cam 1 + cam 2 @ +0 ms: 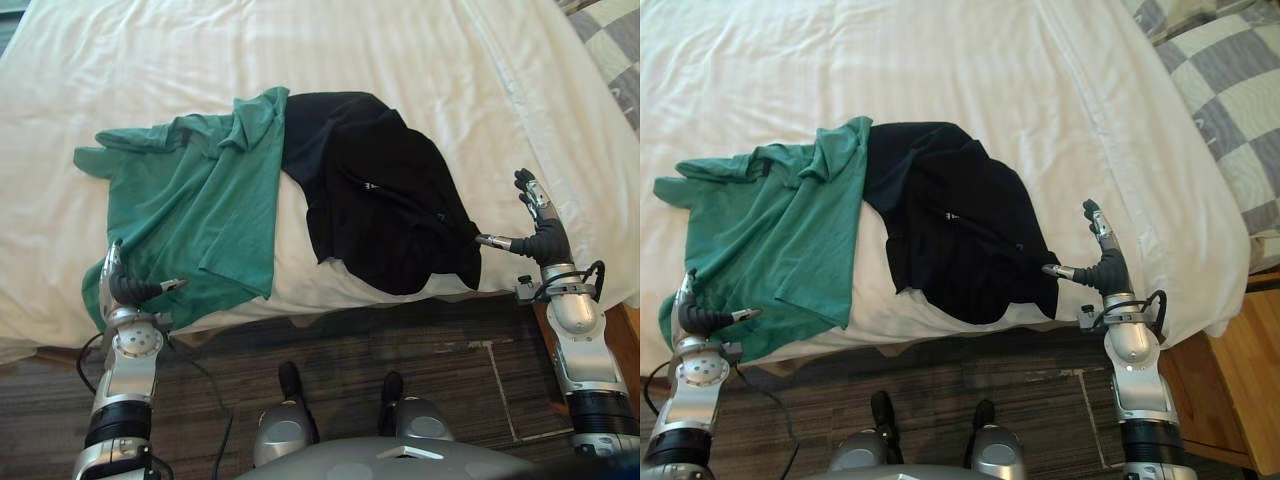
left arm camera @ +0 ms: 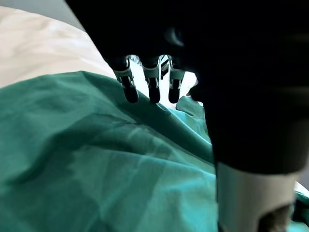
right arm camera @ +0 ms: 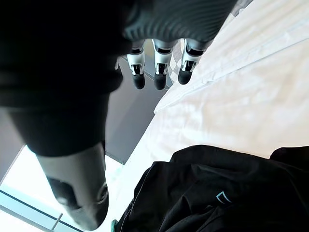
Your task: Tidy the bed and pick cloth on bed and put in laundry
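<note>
Two bits of clothing are lying on the bed (image 1: 400, 50): a green shirt (image 1: 190, 210) on the left and a black garment (image 1: 385, 195) just right of it, touching along the middle. Both are spreading toward the near edge of the mattress, and the black one's hem is stopping just short of it.

Both look thin, light and totally floppy, so they're probably going to sag and trail the second they leave the sheet. Nothing fragile here, but a pinch on one corner would likely leave most of the cloth dragging. A bunched handful near the middle, or along the near hem where the hands already are, looks like the better hold.

The left hand (image 1: 125, 288) is hanging over the near-left corner of the green shirt. Its fingers (image 2: 130, 89) are staying straight and spread, just above the green fabric, with the thumb poking out to the right and nothing grabbed.

The right hand (image 1: 545, 235) is sitting at the near edge, just right of the black garment. Its fingers (image 3: 138, 77) are straight and pointing toward the far side, and it's empty too. Its thumb is aiming left at the black hem, very close, though contact is impossible to call.
</note>
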Controlling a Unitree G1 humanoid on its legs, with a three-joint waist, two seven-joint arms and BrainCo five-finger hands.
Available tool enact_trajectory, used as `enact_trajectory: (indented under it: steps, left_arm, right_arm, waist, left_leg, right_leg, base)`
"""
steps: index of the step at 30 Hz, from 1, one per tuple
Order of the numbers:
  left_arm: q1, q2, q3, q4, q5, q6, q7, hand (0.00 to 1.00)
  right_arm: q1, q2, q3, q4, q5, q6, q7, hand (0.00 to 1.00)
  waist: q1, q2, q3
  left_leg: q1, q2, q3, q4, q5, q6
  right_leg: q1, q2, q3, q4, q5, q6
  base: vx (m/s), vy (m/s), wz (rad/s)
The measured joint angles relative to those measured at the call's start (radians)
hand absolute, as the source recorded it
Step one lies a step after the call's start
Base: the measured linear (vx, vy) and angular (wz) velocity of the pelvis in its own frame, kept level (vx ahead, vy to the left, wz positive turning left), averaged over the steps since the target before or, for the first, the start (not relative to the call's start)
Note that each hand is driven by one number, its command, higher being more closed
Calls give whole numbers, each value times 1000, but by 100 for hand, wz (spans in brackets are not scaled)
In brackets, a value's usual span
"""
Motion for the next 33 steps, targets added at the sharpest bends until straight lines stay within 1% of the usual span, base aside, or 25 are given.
enact_trajectory:
  steps: [3, 4, 5, 7, 10, 13, 16, 18, 20, 23, 25, 27, 28, 29, 30, 31, 33]
  left_arm:
    - [-12, 21, 1, -1, -1, 9, 24, 0]
    - [-21, 29, 1, -1, -3, 9, 26, 0]
    - [-25, 33, 1, -1, -3, 9, 27, 0]
    - [-40, 35, 20, -5, -20, -2, 30, 0]
    - [-50, 36, 30, -25, -22, -22, 29, 0]
    - [-51, 36, 32, -38, -16, -43, 20, 0]
    - [-58, 35, 31, -38, -3, -43, 20, 0]
    - [-60, 34, 26, -38, 0, -41, 20, 0]
    - [-79, 33, 13, -38, 18, -20, 20, 0]
    - [-87, 33, -10, -38, 27, 4, 19, 0]
    - [-104, 33, -23, -38, 41, 33, 22, 0]
    - [-112, 34, -24, -39, 63, 56, 32, 0]
    - [-122, 34, -28, -46, 72, 73, 45, 100]
    - [-124, 34, -30, -50, 73, 80, 49, 100]
    - [-133, 35, -41, -62, 73, 104, 55, 100]
    - [-143, 36, -53, -66, 73, 131, 57, 100]
    - [-149, 37, -62, -66, 73, 163, 57, 100]
  right_arm:
    - [-2, -1, -2, -34, 16, 0, 0, 0]
    - [-5, -3, -4, -34, 19, 0, 0, 0]
    - [-4, -3, -4, -34, 19, 0, 0, 0]
    - [1, -3, -5, -34, 19, 0, 0, 0]
    - [2, -3, -7, -34, 20, 0, -1, 0]
    - [2, 4, -11, -34, 48, -2, -1, 0]
    - [2, 4, -12, -34, 48, -3, -1, 0]
    - [1, 4, -15, -38, 49, -3, -1, 0]
    - [0, 5, -18, -61, 49, -3, -3, 0]
    - [-1, 7, -20, -85, 49, -6, -5, 0]
    - [-7, 7, -26, -108, 49, -6, -9, 0]
    - [-20, 6, -33, -130, 50, -11, -10, 0]
    - [-24, 4, -37, -145, 57, -13, -11, 0]
    - [-30, 4, -37, -149, 58, -13, -12, 0]
    - [-44, 4, -37, -151, 60, -13, -12, 0]
    - [-61, 3, -34, -150, 67, -13, -11, 0]
    - [-83, 1, -32, -155, 78, -14, -8, 0]
  waist:
    - [0, 6, 12]
    - [1, 6, 37]
    - [2, 7, 48]
    - [1, 9, 55]
    - [2, 11, 73]
    - [3, 13, 80]
    - [3, 15, 107]
    - [4, 18, 115]
    - [4, 17, 149]
    - [3, 17, 166]
    - [3, 19, 191]
    - [1, 23, 195]
    - [0, 27, 198]
    - [-1, 28, 199]
    - [-1, 31, 201]
    - [6, 34, 204]
    - [6, 39, 206]
  left_leg:
    - [-37, 2, -1, 16, 0, 0]
    - [-39, 3, -1, 22, -1, 1]
    - [-40, 4, -1, 25, -1, 1]
    - [-71, 8, -2, 32, -1, 1]
    - [-83, 11, -4, 44, 0, 2]
    - [-105, 16, -6, 58, 0, 2]
    - [-109, 20, -5, 64, 0, 2]
    - [-130, 22, -2, 69, 0, 2]
    - [-150, 23, 5, 78, 1, 3]
    - [-174, 24, 10, 79, 5, 8]
    - [-178, 23, 22, 79, 6, 9]
    - [-202, 22, 25, 80, 7, 11]
    - [-220, 22, 26, 81, 10, 14]
    - [-229, 22, 27, 83, 10, 14]
    - [-240, 23, 26, 88, 11, 15]
    - [-247, 24, 26, 95, 11, 15]
    - [-247, 24, 27, 96, 11, 15]
  right_leg:
    - [-35, 0, 10, 6, -1, 0]
    - [-36, 0, 13, 10, -1, 0]
    - [-36, 0, 13, 12, -1, 0]
    - [-71, 1, 16, 26, -3, -1]
    - [-83, 2, 17, 37, -4, -3]
    - [-104, 5, 18, 50, -8, -9]
    - [-114, 6, 22, 63, -12, -12]
    - [-143, 7, 32, 77, -13, -12]
    - [-174, 6, 47, 93, -12, -12]
    - [-205, 6, 54, 102, -11, -12]
    - [-219, 5, 64, 107, -10, -12]
    - [-248, 5, 70, 111, -9, -11]
    - [-268, 5, 72, 114, -6, -12]
    - [-278, 5, 73, 117, -6, -12]
    - [-290, 4, 73, 123, -6, -13]
    - [-300, 4, 81, 128, -6, -13]
    - [-306, 4, 90, 131, -6, -13]
  base:
    - [0, 1, -1]
    - [0, 0, 0]
    - [0, 0, 0]
    - [-18, 2, -1]
    - [0, 0, 0]
    - [0, 0, 0]
    - [-16, -1, -4]
    - [-30, 8, -9]
    - [-23, 11, -9]
    - [-6, 6, -5]
    - [24, 12, -13]
    - [16, 12, -6]
    - [0, 0, 0]
    - [0, 0, 0]
    - [34, 4, -4]
    - [30, 1, -8]
    - [9, 3, -13]
